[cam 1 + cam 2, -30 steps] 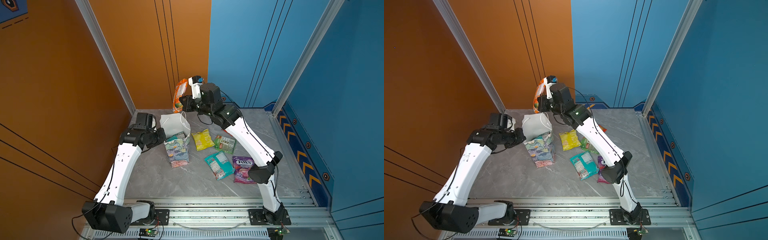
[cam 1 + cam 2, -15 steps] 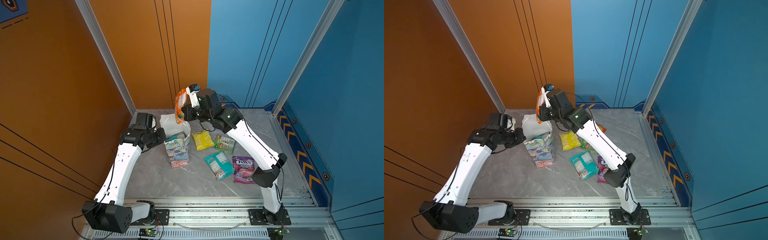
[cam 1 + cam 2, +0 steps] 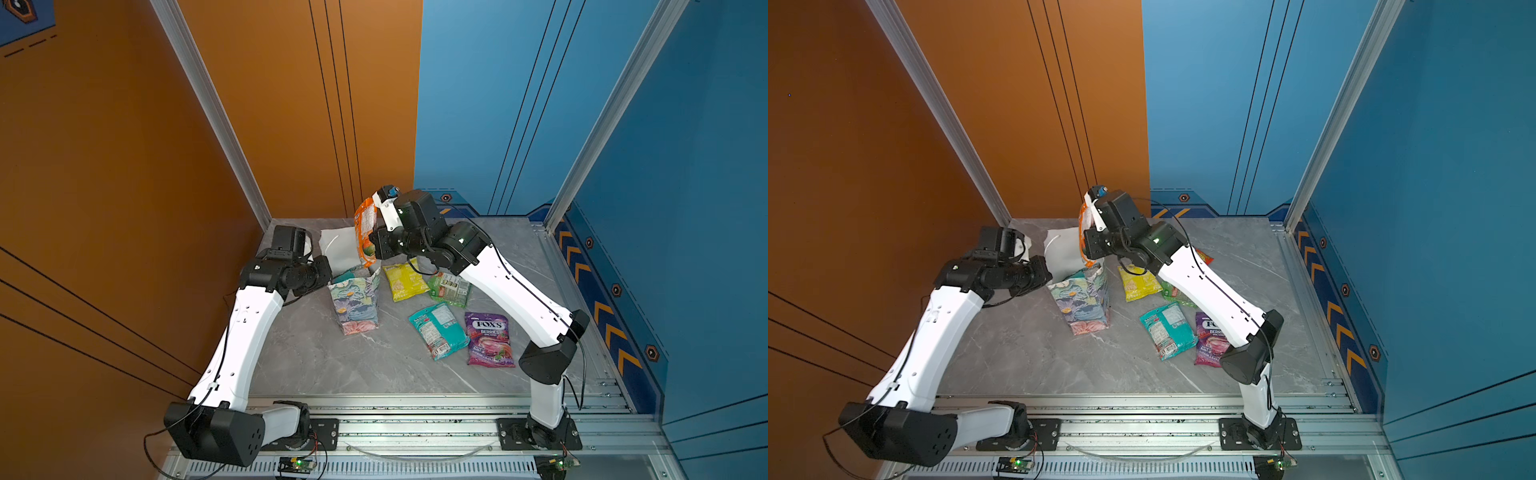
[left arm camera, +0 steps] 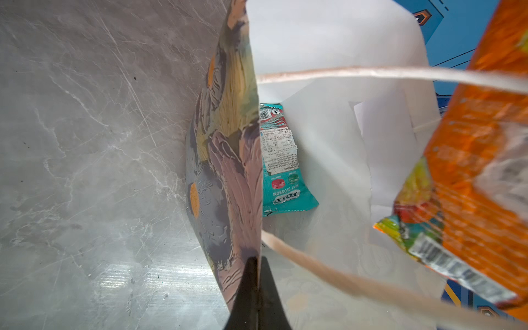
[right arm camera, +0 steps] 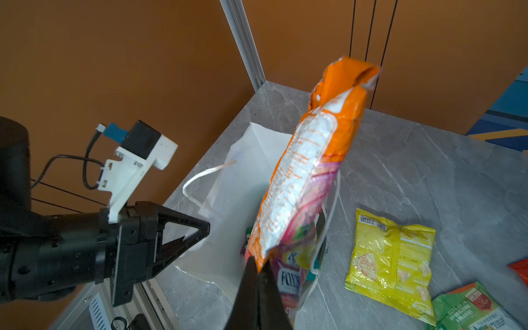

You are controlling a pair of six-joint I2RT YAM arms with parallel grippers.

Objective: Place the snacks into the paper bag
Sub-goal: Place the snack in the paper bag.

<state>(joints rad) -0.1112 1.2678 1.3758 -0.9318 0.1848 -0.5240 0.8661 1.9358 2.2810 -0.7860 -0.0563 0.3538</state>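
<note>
The right gripper is clenched on one edge of a glossy orange plastic snack packet, held upright with its lower end over the open mouth of the flower-printed pastel paper bag; the left gripper is pinched shut on the bag's left rim; the bag stands upright at the far left of the grey marble table; a teal packet lies inside it; to its right lie a yellow packet, a green packet, a second teal packet and a purple FOX'S packet.

The orange packet is glossy, crinkled plastic; the bag is matt paper with cord handles; the table looks smooth, marbled grey.
</note>
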